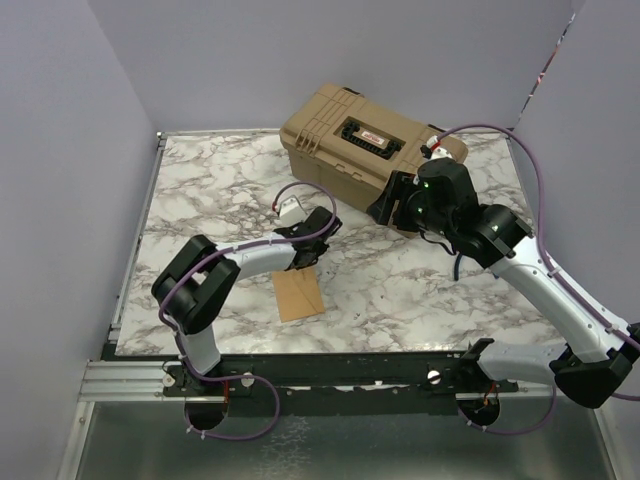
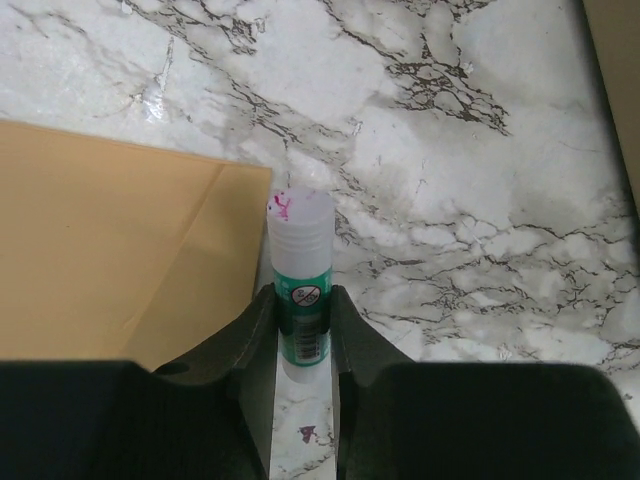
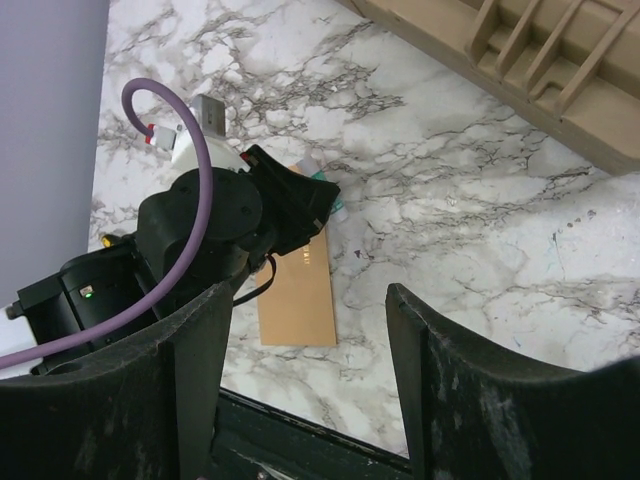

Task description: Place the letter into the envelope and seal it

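The orange-brown envelope (image 1: 298, 296) lies flat on the marble table near the front edge; a diagonal fold line crosses it (image 2: 110, 250). The letter is not in view. My left gripper (image 1: 318, 240) hangs over the envelope's far end, shut on a green-and-white glue stick (image 2: 300, 270). The stick's capped tip, smeared with purple, points forward just past the envelope's right edge. My right gripper (image 1: 385, 205) hovers higher up by the tan case, open and empty (image 3: 310, 295). From its wrist view the envelope (image 3: 300, 300) shows partly hidden under the left arm.
A tan hard case (image 1: 360, 140) stands at the back of the table, close behind the right gripper. Purple cables loop over both arms. A small purple spot (image 2: 306, 433) marks the marble below the left fingers. Grey walls close in the left, right and back.
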